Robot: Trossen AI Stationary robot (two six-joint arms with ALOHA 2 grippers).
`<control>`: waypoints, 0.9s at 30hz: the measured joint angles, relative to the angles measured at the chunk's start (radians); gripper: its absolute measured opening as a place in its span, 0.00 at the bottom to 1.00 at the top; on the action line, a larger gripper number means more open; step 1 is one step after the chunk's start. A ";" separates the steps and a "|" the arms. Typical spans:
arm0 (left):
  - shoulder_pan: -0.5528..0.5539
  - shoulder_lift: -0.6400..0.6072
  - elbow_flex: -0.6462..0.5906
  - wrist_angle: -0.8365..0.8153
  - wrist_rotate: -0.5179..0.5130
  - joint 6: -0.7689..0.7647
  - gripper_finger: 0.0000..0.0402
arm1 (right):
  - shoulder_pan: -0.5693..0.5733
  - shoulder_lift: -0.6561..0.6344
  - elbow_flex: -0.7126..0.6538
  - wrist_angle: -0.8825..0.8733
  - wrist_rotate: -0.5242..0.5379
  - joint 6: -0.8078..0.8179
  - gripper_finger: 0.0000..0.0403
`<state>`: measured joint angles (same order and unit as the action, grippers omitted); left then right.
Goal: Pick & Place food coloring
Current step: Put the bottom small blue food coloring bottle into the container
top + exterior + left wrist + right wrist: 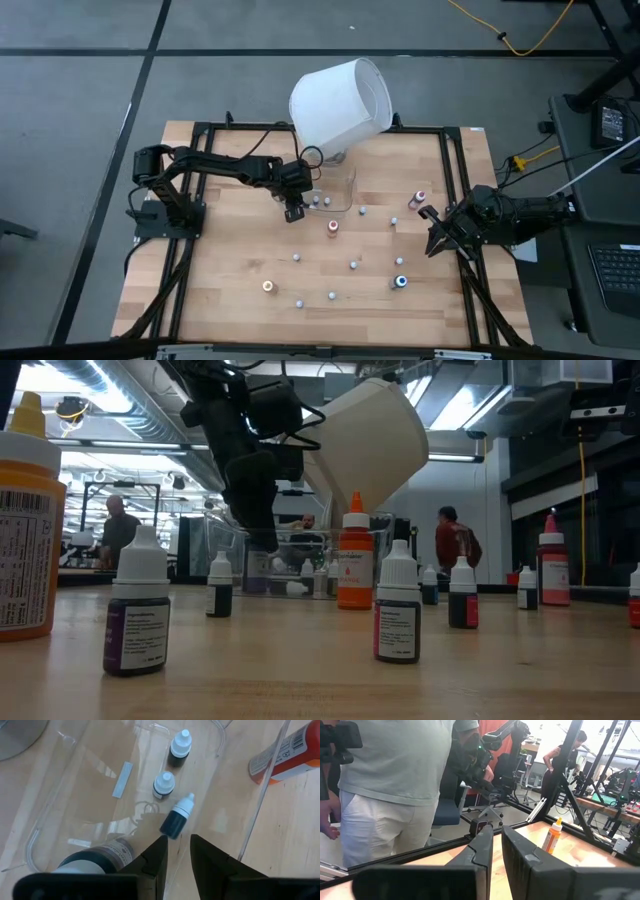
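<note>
Several tiny food coloring bottles stand scattered on the wooden table, among them a red-capped one [332, 228], an orange-capped one [268, 287] and a blue-capped one [401, 282]. A clear plastic tray [340, 190] lies at the table's far middle. In it two white-capped bottles [164, 785] [180, 747] stand and a third dark bottle [177, 817] lies on its side. My left gripper [178, 851] hangs over the tray, slightly open and empty, its tips just short of the lying bottle's base. My right gripper [435, 235] waits slightly open at the table's right side.
A big white lampshade [340, 95] lies tipped at the table's far edge behind the tray. A taller orange bottle [285, 755] stands just outside the tray. Another dark bottle [95, 860] shows close under my left wrist. People stand in the room beyond the table.
</note>
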<state>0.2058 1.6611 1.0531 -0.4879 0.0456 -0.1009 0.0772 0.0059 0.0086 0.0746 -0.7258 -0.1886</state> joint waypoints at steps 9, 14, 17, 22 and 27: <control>-0.003 0.000 0.022 0.000 0.001 -0.007 0.18 | 0.000 0.000 0.000 0.000 0.000 0.000 0.11; -0.018 0.000 0.088 -0.042 -0.001 0.005 0.17 | 0.000 0.000 0.000 0.000 0.000 0.000 0.11; -0.037 0.000 0.150 -0.115 -0.001 0.040 0.17 | 0.000 0.000 0.000 0.000 0.000 0.000 0.11; -0.083 -0.021 0.262 -0.280 -0.002 0.069 0.17 | 0.000 0.000 0.000 0.000 0.000 0.000 0.11; -0.154 -0.105 0.322 -0.420 -0.008 0.051 0.15 | 0.000 0.000 0.000 0.001 0.000 0.000 0.11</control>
<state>0.0517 1.5565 1.3755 -0.9076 0.0374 -0.0504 0.0772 0.0063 0.0082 0.0754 -0.7258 -0.1883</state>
